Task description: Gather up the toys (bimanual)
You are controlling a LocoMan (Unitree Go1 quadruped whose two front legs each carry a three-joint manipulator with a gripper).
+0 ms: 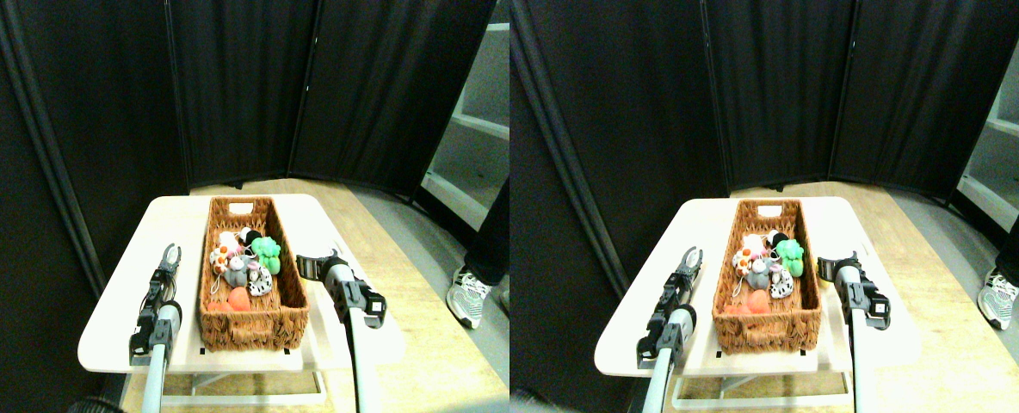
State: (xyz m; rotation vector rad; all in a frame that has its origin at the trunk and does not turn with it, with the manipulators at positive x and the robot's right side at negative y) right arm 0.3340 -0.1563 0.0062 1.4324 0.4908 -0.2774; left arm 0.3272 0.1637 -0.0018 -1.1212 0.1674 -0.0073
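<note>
The stereo pair view shows a small white table (122, 318) with a long brown basket (253, 323) on it. All but one of the toys (243, 267) I can see are lying inside the basket, bunched up in the middle and near end. There is a green toy (266, 252), a grey one (237, 274), a black-and-white spotted one (259, 280), an orange one (238, 298) and a white one with orange spots (219, 260).

The left gripper (169, 252) is over the table, just to the left of the basket. Its two jaws are a little apart and there is nothing between them. The toys are to its right, past the basket wall.

The right gripper (315, 262) is just beside the right wall of the basket, close to the green toy. Its jaws hold a dark toy. The other toys are to its left, inside the basket.

A person's shoe (466, 297) is on the wooden floor (423, 344) off to the right. Dark curtains (243, 86) hang behind the table.
</note>
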